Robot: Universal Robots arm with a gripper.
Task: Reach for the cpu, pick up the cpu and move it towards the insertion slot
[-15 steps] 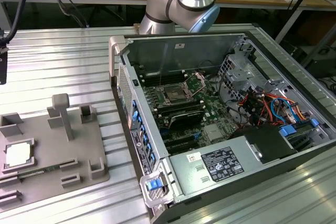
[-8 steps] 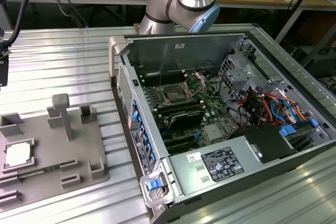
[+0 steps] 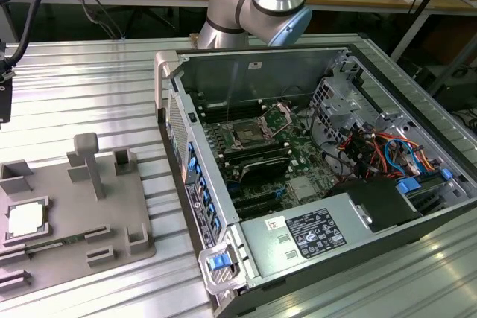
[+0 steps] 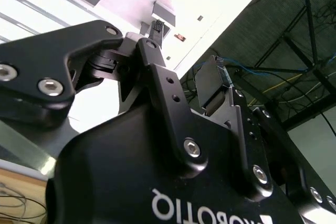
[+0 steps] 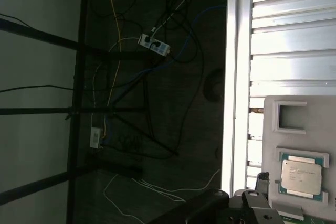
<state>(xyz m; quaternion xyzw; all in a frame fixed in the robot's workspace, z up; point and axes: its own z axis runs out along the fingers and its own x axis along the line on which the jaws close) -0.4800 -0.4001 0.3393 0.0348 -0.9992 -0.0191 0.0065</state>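
Gripper (image 4: pixel 184 56) empty. In the second wrist view its jaws stand apart, with a bright gap between them and nothing held. One fingertip (image 5: pixel 262 181) shows in the first wrist view, near the cpu (image 5: pixel 300 176) but not touching it.

The cpu lies flat, silvery top up, seated in a square recess of the grey fixture plate (image 3: pixel 112 214). In the exterior view it sits toward the plate's edge at that view's left. An open rectangular recess (image 5: pixel 290 117) is just beside it on the plate. An upright post (image 3: pixel 86 163) stands on the plate farther in.

The plate rests on the ribbed metal table (image 3: pixel 89 87). Just beside it, toward the exterior view's right, an open computer case (image 3: pixel 253 61) lies on the same table. Inside the case, the insertion slot (image 3: pixel 250 135) sits on the motherboard (image 3: pixel 302 156). It has a shiny frame and a dark centre, and is well apart from the cpu, with the case wall between. Red and blue cables (image 3: pixel 384 150) bunch in the case at the exterior view's right. A white-and-black label (image 3: pixel 316 230) sits on a metal box (image 3: pixel 261 247) at the case's near end. The arm's base (image 3: pixel 253 5) rises behind the case.
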